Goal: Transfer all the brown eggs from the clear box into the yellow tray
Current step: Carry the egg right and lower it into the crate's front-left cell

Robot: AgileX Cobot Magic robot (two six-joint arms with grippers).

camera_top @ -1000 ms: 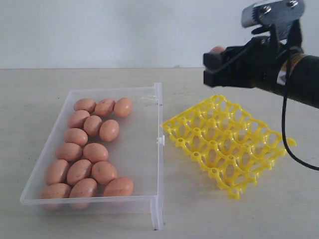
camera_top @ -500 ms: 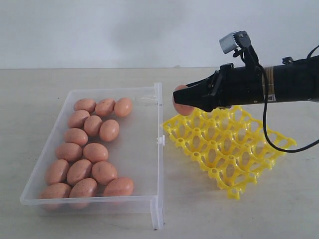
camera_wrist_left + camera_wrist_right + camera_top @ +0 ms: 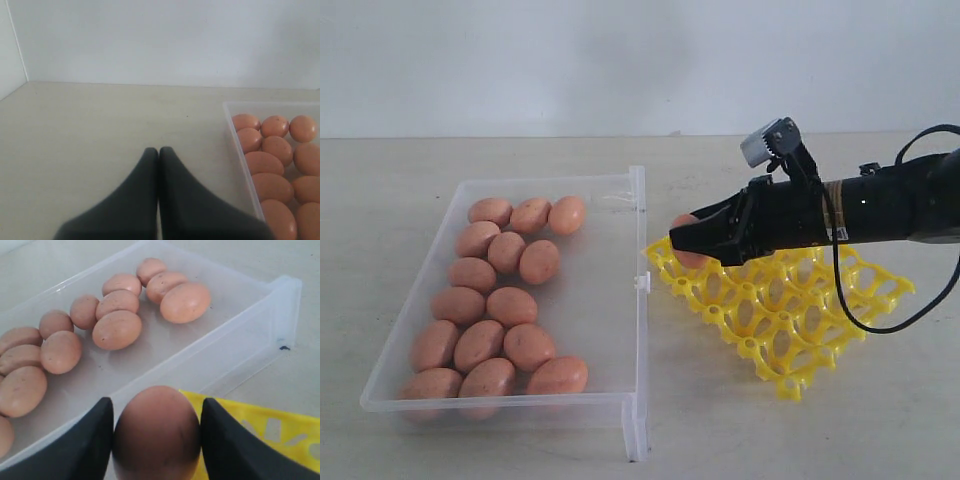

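- Right gripper (image 3: pixel 692 240) now sits lower than a second ago, at the yellow tray's (image 3: pixel 790 320) ten o'clock corner.
- Clear box (image 3: pixel 638 260), at the tray's nine o'clock, holds the remaining brown eggs (image 3: pixel 505 300).
- Jaws, partly spread, clamp one egg (image 3: pixel 156 432); placing step, next likely seating it in a cup.

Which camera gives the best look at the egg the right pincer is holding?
The right wrist view: the held egg fills the foreground between both fingers. The exterior view shows only a sliver at the right pincer tip. The left wrist view misses it.
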